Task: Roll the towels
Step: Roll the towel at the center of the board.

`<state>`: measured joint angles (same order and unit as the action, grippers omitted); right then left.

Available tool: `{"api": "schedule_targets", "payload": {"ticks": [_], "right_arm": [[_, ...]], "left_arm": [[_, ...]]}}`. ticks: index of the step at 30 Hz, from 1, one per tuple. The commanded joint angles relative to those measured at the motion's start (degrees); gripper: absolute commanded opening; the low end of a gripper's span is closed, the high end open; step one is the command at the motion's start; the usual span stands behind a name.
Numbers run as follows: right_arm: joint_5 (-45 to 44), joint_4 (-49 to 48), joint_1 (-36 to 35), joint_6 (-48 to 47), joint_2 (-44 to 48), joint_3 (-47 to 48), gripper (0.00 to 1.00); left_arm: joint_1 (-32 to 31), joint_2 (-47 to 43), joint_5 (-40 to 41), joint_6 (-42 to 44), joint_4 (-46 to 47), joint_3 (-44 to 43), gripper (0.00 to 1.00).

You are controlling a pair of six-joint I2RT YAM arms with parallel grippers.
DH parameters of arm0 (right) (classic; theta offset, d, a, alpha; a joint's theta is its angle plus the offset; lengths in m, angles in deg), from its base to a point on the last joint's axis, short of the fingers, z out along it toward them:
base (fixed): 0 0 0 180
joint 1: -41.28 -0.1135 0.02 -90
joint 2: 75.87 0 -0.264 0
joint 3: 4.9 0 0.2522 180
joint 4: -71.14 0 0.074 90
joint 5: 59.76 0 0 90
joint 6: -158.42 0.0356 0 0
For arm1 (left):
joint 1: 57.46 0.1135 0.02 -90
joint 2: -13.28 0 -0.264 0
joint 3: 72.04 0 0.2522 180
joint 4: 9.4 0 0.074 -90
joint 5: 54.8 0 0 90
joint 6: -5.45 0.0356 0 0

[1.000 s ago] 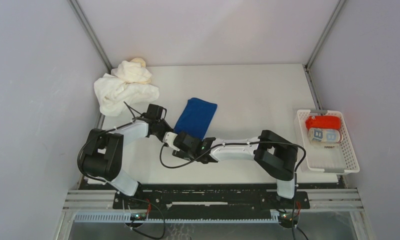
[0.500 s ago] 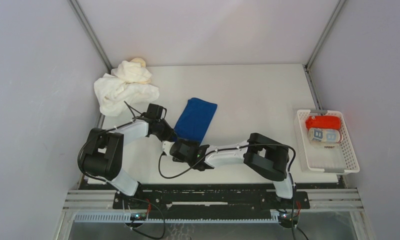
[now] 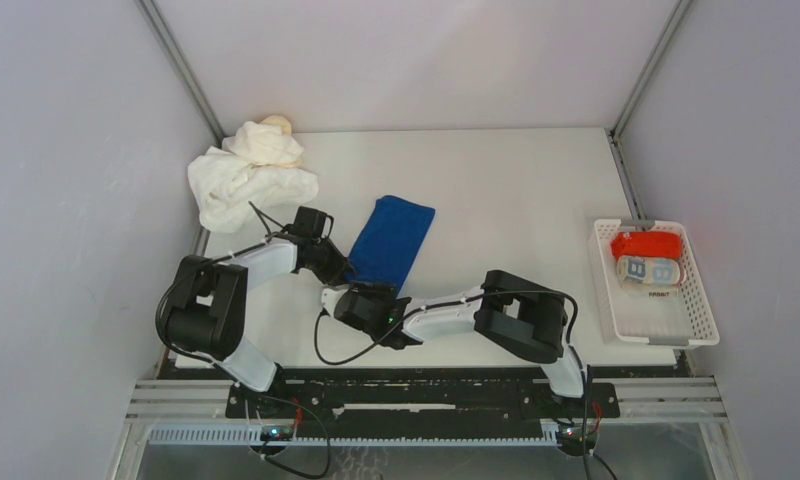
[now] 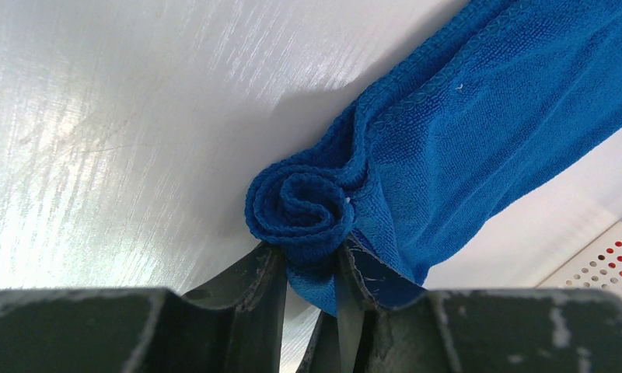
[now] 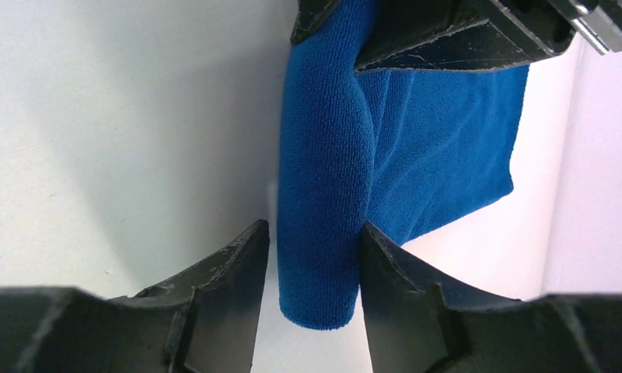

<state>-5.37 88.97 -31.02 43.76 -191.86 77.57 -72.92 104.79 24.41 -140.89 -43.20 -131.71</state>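
Blue towel (image 3: 391, 240), centre frame, part rolled: left gripper (image 4: 308, 258) pinching roll end; right gripper (image 5: 314, 231) straddling roll, grip unclear

Pale grey walls (image 3: 416, 50), metal corner posts (image 3: 179, 68), white tabletop (image 3: 506, 180), aluminium rail (image 3: 666, 400) below; even light.
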Motion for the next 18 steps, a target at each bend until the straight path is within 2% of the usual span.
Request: {"api": "schedule_targets", "payload": {"ticks": [1, 5, 9, 12, 18], "right_arm": [[2.85, 4.43, 1.66, 1.97, -2.69, -0.06, 0.43], [9.35, 6.61, 3.23, 4.00, -0.76, 0.00, 0.32], [21.16, 11.11, 6.43, 7.57, 0.80, 1.30, 0.26], [37.29, 15.18, 10.86, 11.58, 1.36, 3.97, 0.20], [66.74, 14.40, 20.91, 19.51, 2.25, 4.73, 0.16]], "left_arm": [[-0.22, 2.71, 2.48, 2.28, -3.43, 0.06, 0.32], [-0.15, 2.59, 2.61, 2.53, -4.22, -0.84, 0.33], [0.03, 0.47, 2.54, 2.76, -5.29, -1.80, 0.44], [0.64, -3.56, 2.52, 2.37, -4.85, -1.31, 0.57], [3.80, -12.72, 2.47, 0.94, -4.41, 1.96, 0.71]]}}
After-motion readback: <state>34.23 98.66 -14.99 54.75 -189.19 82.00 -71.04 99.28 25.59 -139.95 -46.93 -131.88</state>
